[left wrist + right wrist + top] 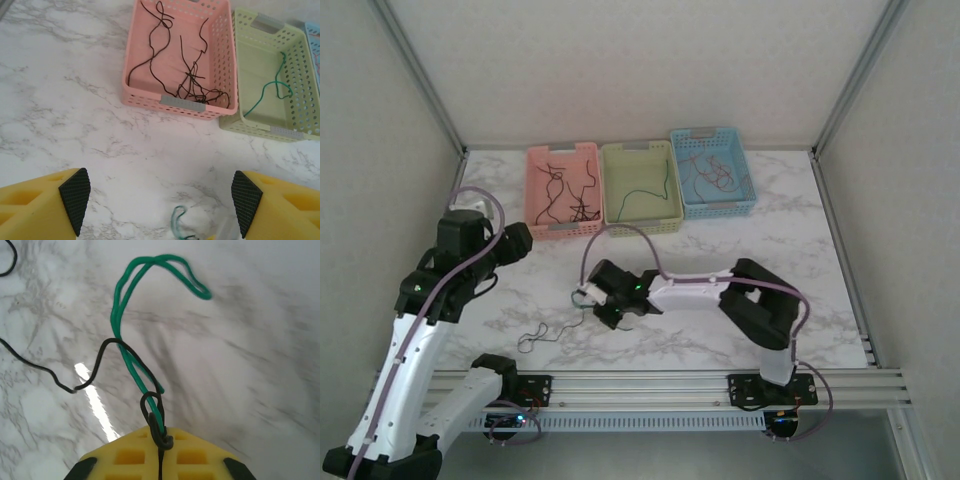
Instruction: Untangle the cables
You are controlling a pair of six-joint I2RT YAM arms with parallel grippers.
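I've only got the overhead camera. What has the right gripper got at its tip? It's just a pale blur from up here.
Observer: On the right wrist camera, the right gripper is closed on a doubled green cable, and a black cable is looped round it right at the tips.
Operator: And the other one, open or shut? I can't tell from above.
Observer: Open. On the left wrist camera, the left gripper has its pads wide apart, holding nothing, facing the pink basket.
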